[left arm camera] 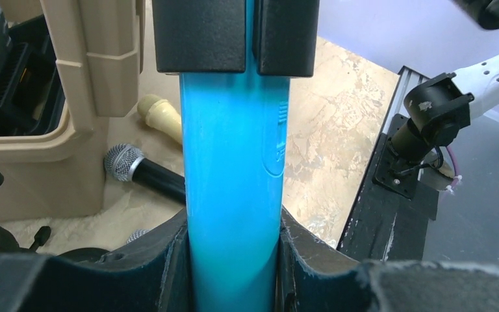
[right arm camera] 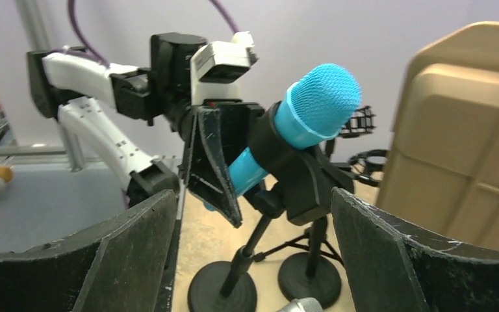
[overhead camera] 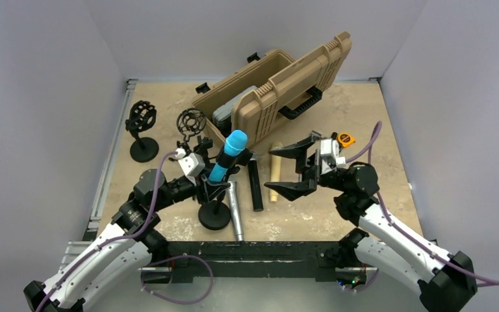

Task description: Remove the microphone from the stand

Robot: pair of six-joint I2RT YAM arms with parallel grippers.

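- The left hand (left arm camera: 234, 263) is clamped narrow on the blue microphone (left arm camera: 234, 169). One finger presses each side of the barrel, which runs crosswise between the fingers.
- Just past the fingertips, the stand's black clip (left arm camera: 201, 36) wraps the same barrel. The microphone is therefore held by hand and clip together, and is not yet free.
- Below the hand, the stand (overhead camera: 214, 216) rests its round base on the bench (overhead camera: 162, 97), with the microphone tilted up and away from the wrist.
- Done well, this step probably means drawing the microphone along its own line, head first, until it slips out of the clip. A sideways wrench would likely drag or tip the light stand.
- To the right of that hand, well apart from the microphone, the right hand (overhead camera: 271, 170) gapes wide and holds nothing. It is not close enough to pin the stand's stem or base during the pull.
- On the bench beyond the left hand's fingers lie a black microphone (left arm camera: 127, 162) and a cream microphone (left arm camera: 159, 114). Both are close enough to be knocked if the stand slides.
- Farthest off, a tan case (overhead camera: 279, 91) stands with its lid up.
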